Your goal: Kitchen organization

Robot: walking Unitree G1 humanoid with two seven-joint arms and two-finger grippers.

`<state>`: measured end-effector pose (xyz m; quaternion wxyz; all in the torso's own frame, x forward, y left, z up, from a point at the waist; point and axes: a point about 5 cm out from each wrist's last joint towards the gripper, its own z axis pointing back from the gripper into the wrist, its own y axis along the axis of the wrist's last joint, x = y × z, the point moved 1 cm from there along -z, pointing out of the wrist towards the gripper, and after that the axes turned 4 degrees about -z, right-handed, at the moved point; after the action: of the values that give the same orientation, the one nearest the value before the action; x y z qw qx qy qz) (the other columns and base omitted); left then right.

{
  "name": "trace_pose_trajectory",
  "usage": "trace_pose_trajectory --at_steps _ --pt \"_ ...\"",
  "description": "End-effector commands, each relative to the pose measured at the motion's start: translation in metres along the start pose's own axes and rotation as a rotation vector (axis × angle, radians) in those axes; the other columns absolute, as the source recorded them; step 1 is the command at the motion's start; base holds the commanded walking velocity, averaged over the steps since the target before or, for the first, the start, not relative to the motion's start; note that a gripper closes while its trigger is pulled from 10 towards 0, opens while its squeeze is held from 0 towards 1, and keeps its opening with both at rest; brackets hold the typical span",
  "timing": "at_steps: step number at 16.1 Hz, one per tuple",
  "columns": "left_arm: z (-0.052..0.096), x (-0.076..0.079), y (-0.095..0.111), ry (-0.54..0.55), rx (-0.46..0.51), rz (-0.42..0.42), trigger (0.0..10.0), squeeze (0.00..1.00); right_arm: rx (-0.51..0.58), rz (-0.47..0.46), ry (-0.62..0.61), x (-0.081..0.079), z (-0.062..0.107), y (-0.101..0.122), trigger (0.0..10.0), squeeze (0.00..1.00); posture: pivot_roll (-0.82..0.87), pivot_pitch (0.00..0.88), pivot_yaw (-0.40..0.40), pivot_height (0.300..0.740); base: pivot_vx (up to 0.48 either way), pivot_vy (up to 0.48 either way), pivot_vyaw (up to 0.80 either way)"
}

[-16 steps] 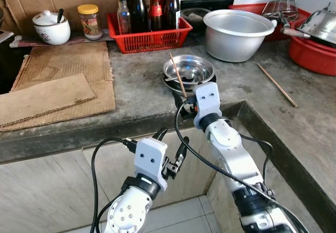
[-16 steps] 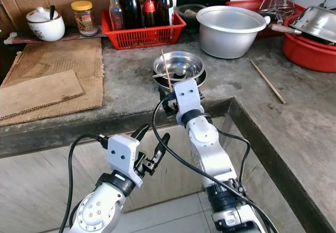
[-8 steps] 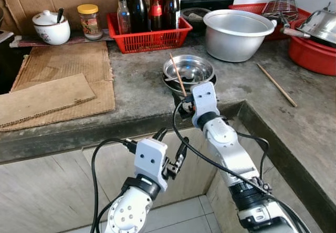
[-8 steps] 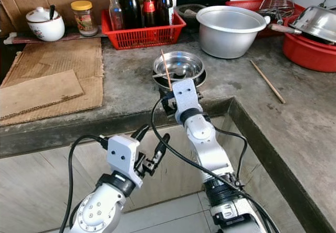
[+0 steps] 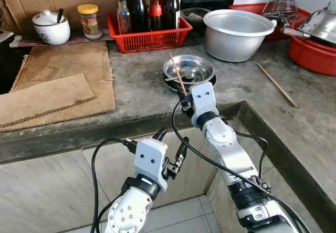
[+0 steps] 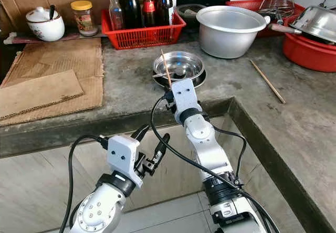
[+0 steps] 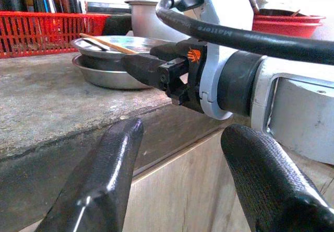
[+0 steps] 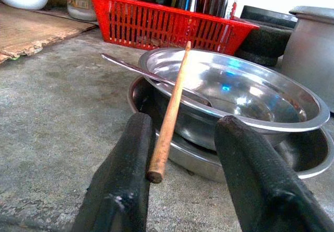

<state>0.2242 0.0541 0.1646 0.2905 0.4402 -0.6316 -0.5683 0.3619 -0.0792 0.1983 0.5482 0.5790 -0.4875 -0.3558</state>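
On the grey concrete counter (image 5: 136, 81), near its front edge, a wooden chopstick (image 8: 169, 117) is propped across the rim of a shiny steel bowl (image 8: 235, 99), its lower end hanging free just above the counter surface. The chopstick is slender, round and light brown, with a darker blunt tip at the lower end. The bowl is nested in a second, shallower steel dish (image 8: 292, 159), and a thin metal utensil (image 8: 141, 71) is seen lying across the bowl beside the chopstick.

The right gripper (image 8: 180, 190) is positioned at the counter edge with its two black fingers (image 8: 122, 190) spread apart; the chopstick's lower end lies in the gap between them, close to one finger, and contact cannot be confirmed. Nothing is clamped.

The left gripper (image 7: 182, 185) is held slightly above counter level in front of the cabinet face (image 5: 47, 191), fingers spread and nothing between them.

Behind the bowls, a red basket (image 5: 149, 33) holding dark bottles (image 5: 137, 7) is placed against the wall, with a large aluminium pot (image 5: 236, 33) to its right. A second chopstick (image 5: 276, 85) lies apart on the counter's right side, near a red basin (image 5: 312, 54). Flattened cardboard (image 5: 58, 81) is spread over the left side, with a yellow-lidded jar (image 5: 89, 20) and a white lidded bowl (image 5: 51, 27) behind it.
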Motion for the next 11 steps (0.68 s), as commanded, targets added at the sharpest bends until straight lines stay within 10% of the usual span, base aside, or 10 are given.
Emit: trace_pose_trajectory --at_steps 1,3,4,11 --pt "0.0012 0.0019 0.0038 -0.006 0.017 -0.009 10.0 0.0 0.018 -0.002 -0.013 0.0024 -0.0023 0.0055 10.0 0.0 0.23 0.117 -0.063 0.74 0.0 0.0 0.0" --pt "0.0011 0.002 0.0039 -0.005 0.017 -0.009 10.0 0.0 0.019 -0.001 -0.013 0.0025 -0.0028 0.0059 10.0 0.0 0.23 0.119 -0.066 0.74 0.0 0.0 0.0" --pt "0.0009 0.0018 0.0041 -0.004 0.018 -0.008 10.0 0.0 0.02 -0.002 -0.012 0.0031 -0.0033 0.0066 0.0 0.0 0.23 0.12 -0.065 0.74 0.0 0.0 0.0" --pt "0.0004 0.0013 0.0039 0.0 0.017 -0.012 10.0 0.0 0.026 -0.007 -0.02 0.0041 -0.0043 0.0085 0.0 0.0 0.23 0.121 -0.065 0.74 0.0 0.0 0.0"
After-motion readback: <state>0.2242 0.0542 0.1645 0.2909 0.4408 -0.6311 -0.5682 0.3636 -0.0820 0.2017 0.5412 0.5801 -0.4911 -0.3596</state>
